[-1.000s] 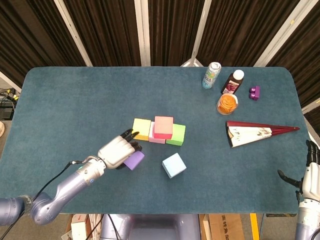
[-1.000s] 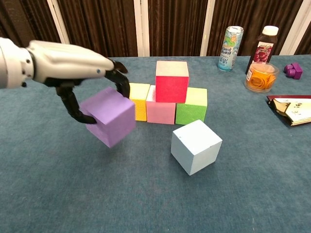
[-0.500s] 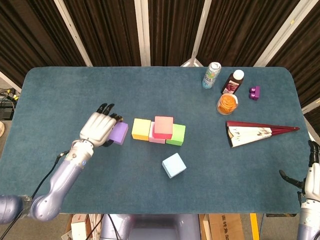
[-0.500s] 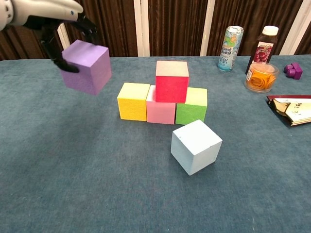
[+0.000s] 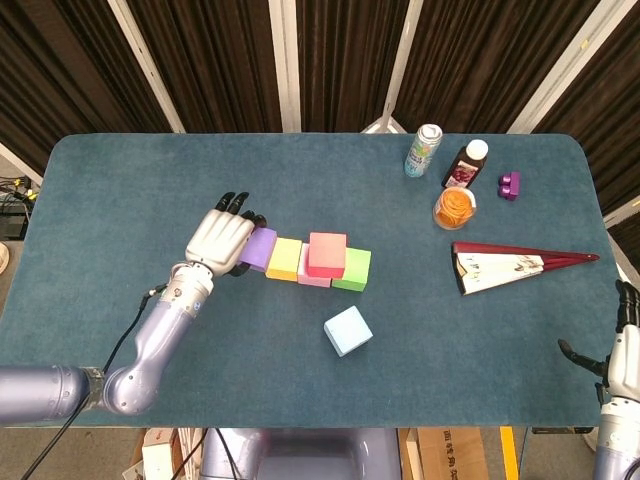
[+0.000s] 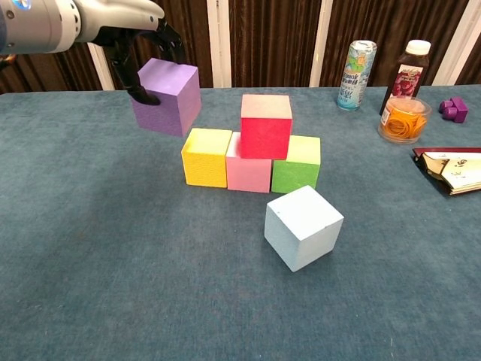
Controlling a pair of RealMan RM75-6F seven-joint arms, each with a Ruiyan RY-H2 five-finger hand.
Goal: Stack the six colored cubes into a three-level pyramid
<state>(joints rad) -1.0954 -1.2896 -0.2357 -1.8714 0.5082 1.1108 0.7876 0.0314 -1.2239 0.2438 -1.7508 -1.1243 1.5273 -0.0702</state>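
My left hand (image 5: 221, 241) (image 6: 120, 30) holds a purple cube (image 6: 167, 97) (image 5: 260, 247) in the air, just left of and above the yellow cube (image 6: 206, 157) (image 5: 284, 258). The yellow, pink (image 6: 249, 172) and green (image 6: 297, 164) cubes form a row on the table. A red cube (image 6: 265, 125) (image 5: 327, 253) sits on top, mostly over the pink one. A light blue cube (image 6: 303, 226) (image 5: 348, 330) lies loose in front of the row. My right hand (image 5: 621, 344) hangs open at the table's right front corner, far from the cubes.
At the back right stand a can (image 5: 423, 150), a dark bottle (image 5: 466, 163), a cup of orange pieces (image 5: 455, 208) and a small purple toy (image 5: 509, 185). A folded fan (image 5: 510, 265) lies right of the cubes.
My left hand has carried the purple cube up from the table and then rightwards, close to the yellow cube. The right hand and the other cubes have stayed put.
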